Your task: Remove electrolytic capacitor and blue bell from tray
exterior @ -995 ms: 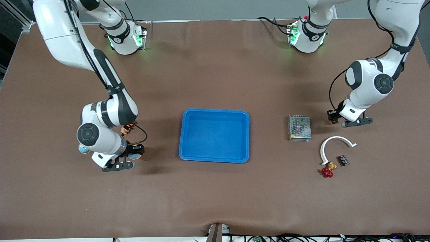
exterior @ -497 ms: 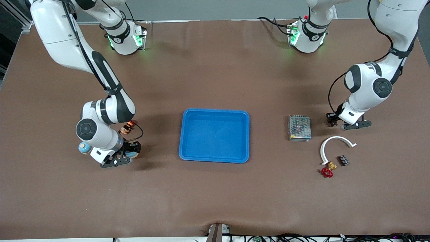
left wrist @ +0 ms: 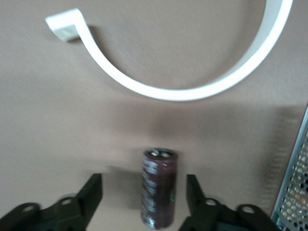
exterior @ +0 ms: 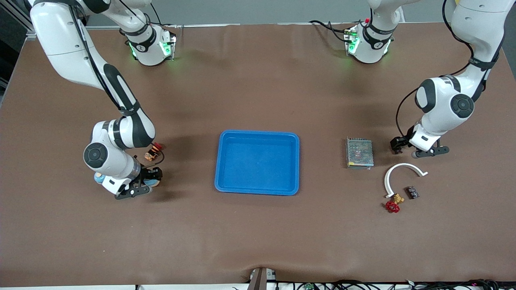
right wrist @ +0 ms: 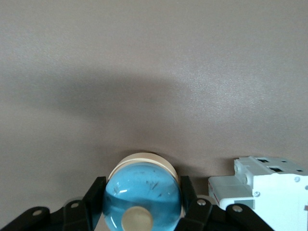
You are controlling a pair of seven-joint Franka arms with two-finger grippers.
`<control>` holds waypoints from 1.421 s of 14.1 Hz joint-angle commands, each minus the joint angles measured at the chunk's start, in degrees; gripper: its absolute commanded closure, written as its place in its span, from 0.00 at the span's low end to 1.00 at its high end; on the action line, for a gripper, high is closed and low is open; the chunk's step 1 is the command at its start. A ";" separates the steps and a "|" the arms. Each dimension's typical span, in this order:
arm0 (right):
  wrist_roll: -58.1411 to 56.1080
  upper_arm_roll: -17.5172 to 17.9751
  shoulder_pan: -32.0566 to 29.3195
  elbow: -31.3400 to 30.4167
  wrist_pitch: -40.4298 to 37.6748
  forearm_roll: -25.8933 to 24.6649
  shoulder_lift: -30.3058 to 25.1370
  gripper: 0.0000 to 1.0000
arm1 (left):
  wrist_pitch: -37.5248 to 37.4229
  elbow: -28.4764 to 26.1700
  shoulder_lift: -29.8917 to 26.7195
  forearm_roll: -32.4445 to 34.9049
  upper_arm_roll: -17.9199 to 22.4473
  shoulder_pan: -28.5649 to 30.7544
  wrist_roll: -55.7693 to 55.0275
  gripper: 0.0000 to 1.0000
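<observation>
- Since a second earlier, both arms had shifted only slightly: the right gripper (exterior: 142, 186) drifted toward the right arm's end of the table with its load, and the left gripper (exterior: 415, 148) let go.
- Tray (exterior: 258, 162): shallow bright-blue plastic, rounded corners, raised rim, smooth and stiff; nothing lay in it, so both removals looked done.
- Mesh box (exterior: 359, 152): grey perforated metal, rigid, between tray and left gripper.
- White arc (left wrist: 187, 86): thin curved plastic strip, flat on the brown mat, near the capacitor.
- Blue bell (right wrist: 142, 195): glossy translucent blue dome on a cream base, pinched across its sides by the right gripper low over the mat, beside a white breaker block (right wrist: 262, 190). Judged light, hard, slippery; best held at its widest part.
- Electrolytic capacitor (left wrist: 159, 193): dark sleeved cylinder with metal end cap, lying on the mat between the left gripper's spread jaws, touched by neither. Judged light, rigid, prone to roll; grip across the barrel.
</observation>
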 commanded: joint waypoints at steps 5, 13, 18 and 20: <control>-1.23 2.51 -0.81 -2.99 0.83 6.35 -2.41 1.00 | -17.45 8.37 -6.58 0.10 -0.27 5.89 4.90 0.00; -1.32 2.51 -0.90 -3.08 1.97 6.35 -2.06 1.00 | -53.59 36.06 -7.38 -1.73 -0.79 5.72 6.14 0.00; -1.32 2.51 -0.73 -3.61 3.64 6.35 -1.89 1.00 | -61.27 46.18 -7.56 -5.17 -5.18 5.54 4.38 0.00; -1.41 2.43 -0.73 -3.61 3.64 6.35 -1.89 1.00 | -61.27 48.56 -7.56 -4.99 -5.89 5.46 4.03 0.00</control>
